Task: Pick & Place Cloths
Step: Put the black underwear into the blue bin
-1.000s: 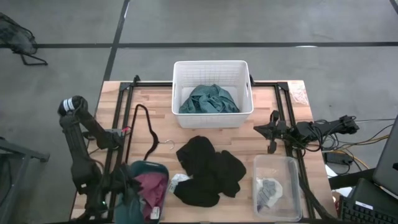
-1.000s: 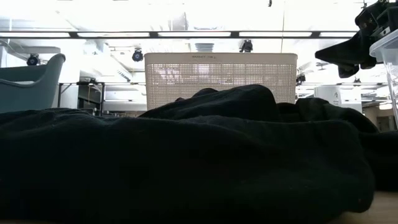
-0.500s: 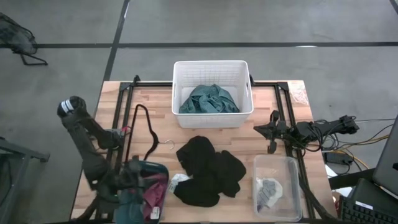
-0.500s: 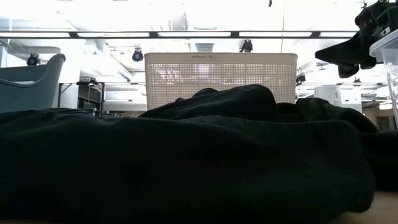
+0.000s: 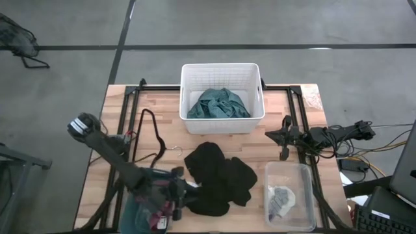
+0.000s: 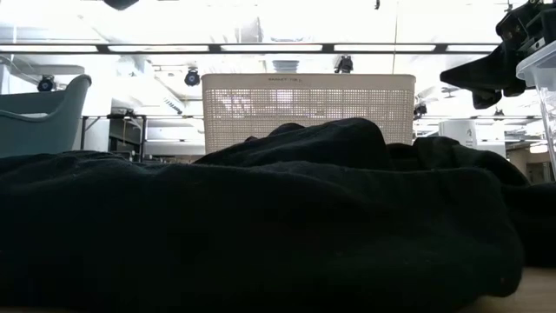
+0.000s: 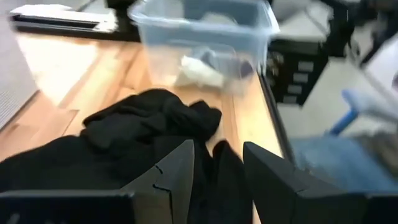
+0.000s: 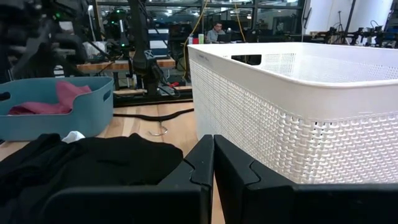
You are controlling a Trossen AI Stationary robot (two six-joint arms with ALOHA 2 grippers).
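The left gripper [image 7: 217, 180] is held released over the black cloth [image 5: 218, 179]; the right gripper [image 8: 213, 163] is kept clenched beside the basket [image 8: 298, 106].

black cloth [image 5: 218, 179], white basket [image 5: 222, 73], teal tub [image 8: 56, 115]

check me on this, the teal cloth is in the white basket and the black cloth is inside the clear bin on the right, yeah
Not quite. The teal cloth does lie in the white basket, but the black cloth is spread on the table, beside the clear bin, not in it. The high view shows this; the bin holds only small grey and white pieces.
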